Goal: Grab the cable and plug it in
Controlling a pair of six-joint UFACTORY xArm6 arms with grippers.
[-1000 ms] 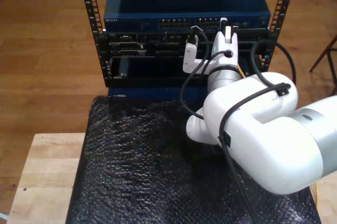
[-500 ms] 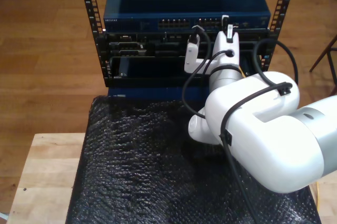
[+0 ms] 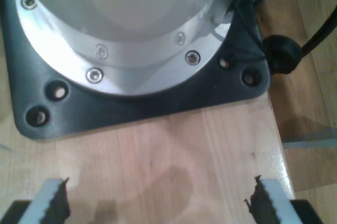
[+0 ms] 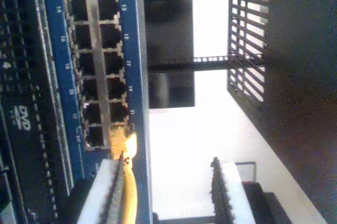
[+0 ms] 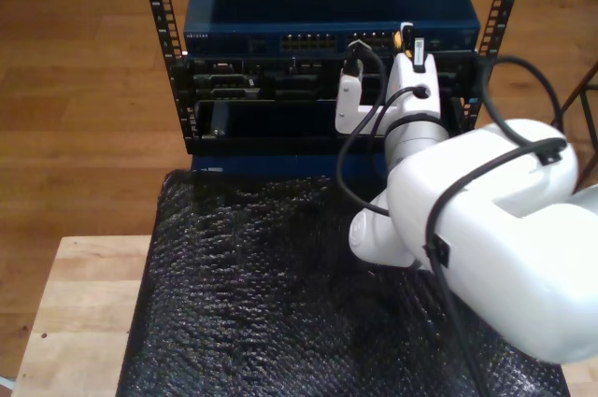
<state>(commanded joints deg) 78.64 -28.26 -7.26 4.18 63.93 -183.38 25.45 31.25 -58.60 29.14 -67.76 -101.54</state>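
Covering wooden table (image 5: 75, 322), black mat (image 5: 243, 304).

Pressed close to switch (image 4: 89, 71) face, cable (image 4: 125, 153) plug at the end port; open ports alongside. Rack posts (image 5: 159, 14) flanking the front in the exterior view. Bare bench (image 3: 174, 166) between wide jaws, arm base (image 3: 131, 50) just beyond.

The exterior view looks down from high above the table toward the rack (image 5: 159, 33) and switch (image 5: 327, 5). The second wrist view sits close against that switch's ports (image 4: 97, 68). The first wrist view faces down, near a base plate (image 3: 131, 110).
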